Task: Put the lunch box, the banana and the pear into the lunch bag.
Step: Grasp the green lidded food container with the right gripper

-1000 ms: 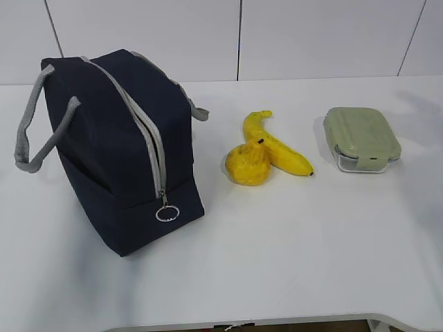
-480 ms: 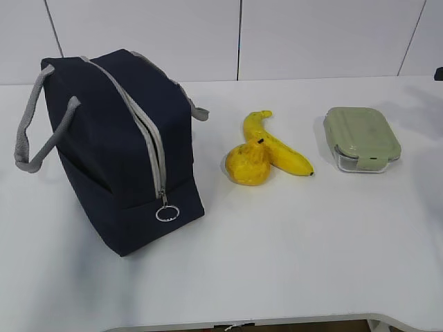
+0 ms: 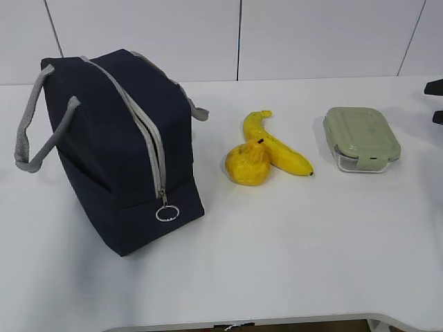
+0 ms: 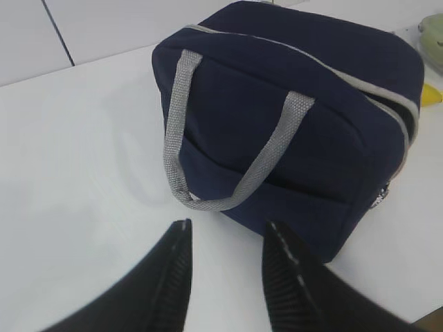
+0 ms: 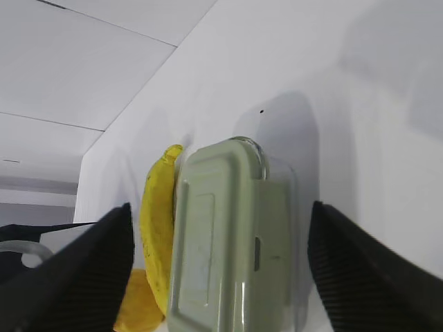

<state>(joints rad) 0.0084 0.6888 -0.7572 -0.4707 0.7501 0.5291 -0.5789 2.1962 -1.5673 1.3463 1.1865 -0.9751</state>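
The navy lunch bag (image 3: pixel 118 152) stands at the left, its grey zipper (image 3: pixel 149 135) closed and the ring pull (image 3: pixel 167 214) at the near end. The pear (image 3: pixel 248 164) lies against the banana (image 3: pixel 277 149) in the middle. To the right sits the green-lidded lunch box (image 3: pixel 361 137). My right gripper (image 3: pixel 437 102) shows at the right edge, open and apart from the box. In the right wrist view its fingers frame the lunch box (image 5: pixel 228 249), with the banana (image 5: pixel 158 221) and pear (image 5: pixel 138 304) beyond. My left gripper (image 4: pixel 228 228) is open and empty, high above the table and well away from the bag (image 4: pixel 291 117).
Grey webbing handles (image 4: pixel 228 152) hang on the bag's side that faces my left gripper. A white wall (image 3: pixel 242 34) runs behind the white table (image 3: pixel 291 256). The table's front edge lies along the bottom of the exterior view.
My right gripper has come into the exterior view at the right edge, toward the lunch box, and its jaws have spread wider. Nothing else has moved.
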